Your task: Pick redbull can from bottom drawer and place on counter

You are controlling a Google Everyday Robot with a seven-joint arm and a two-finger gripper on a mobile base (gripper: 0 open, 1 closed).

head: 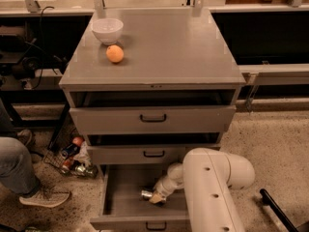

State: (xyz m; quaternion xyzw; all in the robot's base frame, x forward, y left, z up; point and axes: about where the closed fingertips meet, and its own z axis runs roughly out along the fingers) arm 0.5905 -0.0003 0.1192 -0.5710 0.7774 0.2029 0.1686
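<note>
The bottom drawer (120, 187) is pulled open, showing its flat grey floor. The redbull can (146, 194), small and silver, lies on its side on that floor near the middle. My gripper (157, 198) reaches down into the drawer and sits right against the can's right end. My white arm (212, 187) covers the drawer's right half. The counter (169, 47) is the grey top of the cabinet, above the drawers.
A white bowl (107, 30) and an orange fruit (115, 53) sit at the counter's back left. The two upper drawers (153, 118) are slightly open. Cans and clutter (72, 156) lie on the floor at left, beside a person's leg and shoe (29, 187).
</note>
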